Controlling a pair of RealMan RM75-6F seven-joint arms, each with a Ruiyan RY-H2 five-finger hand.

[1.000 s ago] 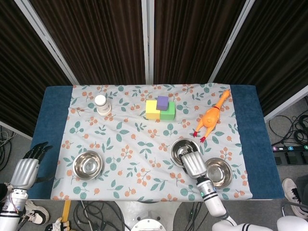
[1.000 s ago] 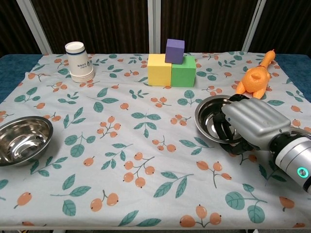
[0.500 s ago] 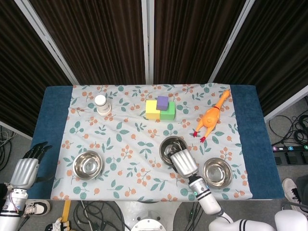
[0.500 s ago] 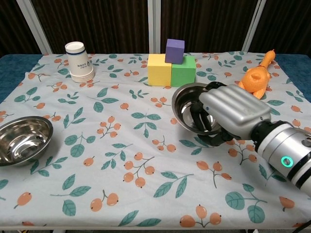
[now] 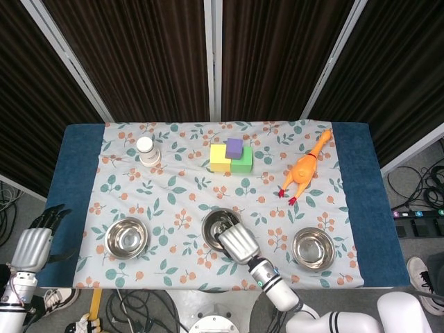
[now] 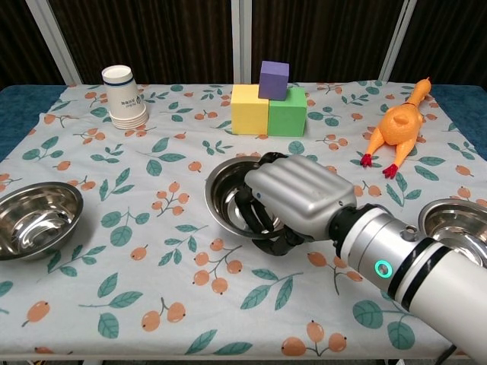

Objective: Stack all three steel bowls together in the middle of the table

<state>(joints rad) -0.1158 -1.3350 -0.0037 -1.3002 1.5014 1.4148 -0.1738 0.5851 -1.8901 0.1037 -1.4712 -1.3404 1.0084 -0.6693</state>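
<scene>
right hand (image 6: 293, 194) grips middle bowl (image 6: 228, 199) by near rim, likely to seat it centrally; left hand (image 5: 31, 244) empty, fingers apart, off-table

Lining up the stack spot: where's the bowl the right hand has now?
The held steel bowl sits near the table's middle front, gripped at its rim by the right hand, below the colored blocks, between the other two bowls.

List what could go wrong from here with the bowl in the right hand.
The right hand grips the middle steel bowl by its near rim only, so it could tip or slip on release. The floral tablecloth looks wrinkled and may bunch if the bowl drags. The other two bowls sit far apart, so long carries remain.
</scene>
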